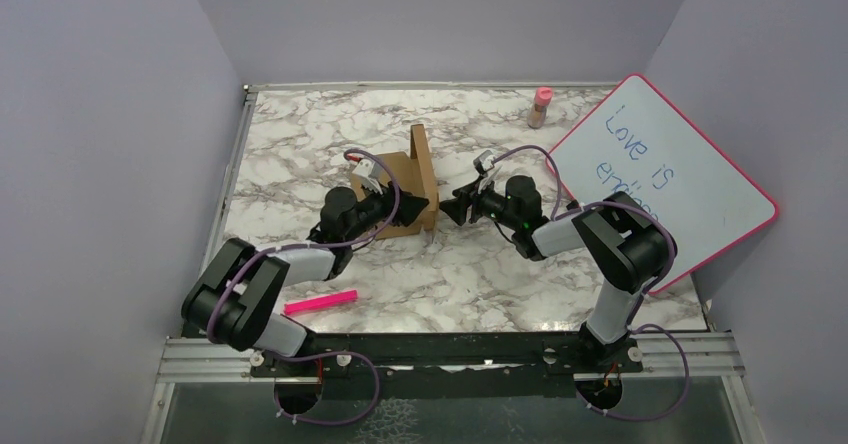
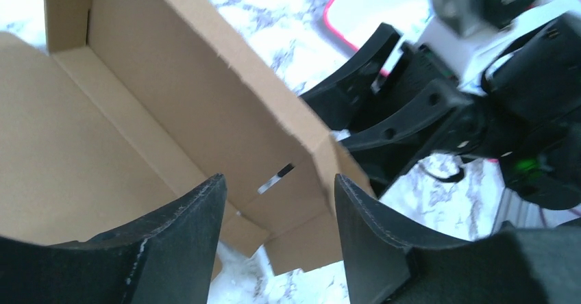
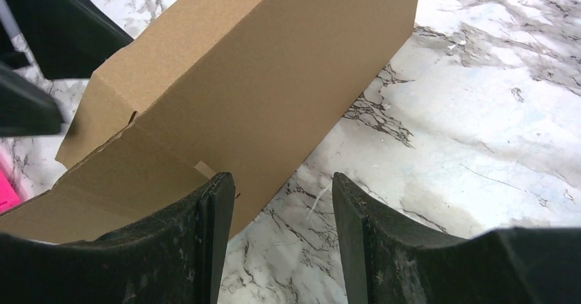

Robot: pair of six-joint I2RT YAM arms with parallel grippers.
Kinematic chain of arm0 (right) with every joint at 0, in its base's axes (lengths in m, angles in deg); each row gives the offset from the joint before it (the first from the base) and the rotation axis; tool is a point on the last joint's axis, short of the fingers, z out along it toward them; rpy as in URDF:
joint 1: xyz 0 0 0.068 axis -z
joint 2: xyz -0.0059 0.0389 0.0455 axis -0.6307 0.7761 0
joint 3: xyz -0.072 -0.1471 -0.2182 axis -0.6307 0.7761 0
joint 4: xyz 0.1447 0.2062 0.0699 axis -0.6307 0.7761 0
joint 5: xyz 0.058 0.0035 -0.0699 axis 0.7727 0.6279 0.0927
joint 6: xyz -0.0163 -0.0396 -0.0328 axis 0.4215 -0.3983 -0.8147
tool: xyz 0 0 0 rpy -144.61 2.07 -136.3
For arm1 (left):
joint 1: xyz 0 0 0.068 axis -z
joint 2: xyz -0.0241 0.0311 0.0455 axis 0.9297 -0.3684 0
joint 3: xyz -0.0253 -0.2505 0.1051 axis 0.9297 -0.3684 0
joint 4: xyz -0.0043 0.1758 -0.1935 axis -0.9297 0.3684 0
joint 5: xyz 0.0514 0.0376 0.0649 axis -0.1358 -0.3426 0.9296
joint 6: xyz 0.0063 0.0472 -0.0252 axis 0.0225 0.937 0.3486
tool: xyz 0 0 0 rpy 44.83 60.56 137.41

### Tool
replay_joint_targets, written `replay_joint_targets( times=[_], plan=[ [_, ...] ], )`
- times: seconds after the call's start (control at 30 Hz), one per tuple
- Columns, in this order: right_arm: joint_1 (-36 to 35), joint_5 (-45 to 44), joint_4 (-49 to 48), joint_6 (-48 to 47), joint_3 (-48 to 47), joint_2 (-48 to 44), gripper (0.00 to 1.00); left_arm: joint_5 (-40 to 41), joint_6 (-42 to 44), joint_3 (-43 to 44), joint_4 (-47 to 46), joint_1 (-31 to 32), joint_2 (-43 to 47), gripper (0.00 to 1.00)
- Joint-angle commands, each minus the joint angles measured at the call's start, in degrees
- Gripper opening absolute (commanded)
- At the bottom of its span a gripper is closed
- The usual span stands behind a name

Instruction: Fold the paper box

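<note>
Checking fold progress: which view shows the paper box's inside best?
Left wrist: the paper box fills the frame, inner walls and slit clear. Right wrist shows only its outside; top external shows it small, one panel upright.

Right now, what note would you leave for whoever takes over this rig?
Left gripper: open, holding nothing, poised over the right end of the box, looking into it.
Right gripper: open, empty, facing the box's right wall from outside.
Box: between the two grippers.
Done: right side wall is raised.
Left: one tall flap stands upright at the far right; the lid is not closed and the slit inside has no tab in it.
</note>
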Motion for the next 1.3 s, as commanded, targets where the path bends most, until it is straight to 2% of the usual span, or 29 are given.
replay_joint_targets(
  times=[0.0, 0.23, 0.4, 0.5, 0.6, 0.67, 0.9, 1.1, 1.27],
  plan=[
    [-0.29, 2.02, -0.08, -0.43, -0.01, 0.11, 0.59, -2.68, 1.93, 2.45, -1.44, 0.37, -4.63, 0.57],
    [-0.3, 3.48, 0.49, -0.77, 0.0, -0.03, 0.59, -0.43, 6.36, 4.34, -2.48, 0.46, -8.71, 0.45],
    [-0.3, 3.47, -0.23, -0.86, 1.33, -0.79, 0.59, 1.02, 8.79, 5.5, -2.58, 0.46, -10.78, 0.41],
    [-0.29, 2.72, -0.16, -1.02, 2.2, -1.68, 0.59, 1.25, 9.21, 5.63, -2.5, 0.46, -10.78, 0.45],
    [-0.3, 1.69, 0.21, -0.59, 3.64, -3.22, 0.6, 2.09, 8.05, 4.12, -1.67, 0.46, -8.35, 0.59],
    [-0.29, 1.66, 0.26, -0.16, 5.08, -4.42, 0.6, 4.33, 6.92, 2.85, 0.53, 0.24, -6.24, 0.65],
    [-0.33, 4.66, -1.34, 2.82, 7.69, -5.21, 0.6, 9.37, 4.23, -0.64, 4.91, -1.47, -4.99, 0.66],
    [-1.1, 3.88, -5.01, 4.76, 9.09, -4.4, 0.6, 13.46, 3.84, 1.85, 9.58, -1.82, -9.99, 0.65],
    [-3.27, 1.31, -5.95, 5.07, 8.19, -3.37, 0.6, 13.66, 1.97, 3.11, 10.92, -1.82, -14.56, 0.63]
  ],
)
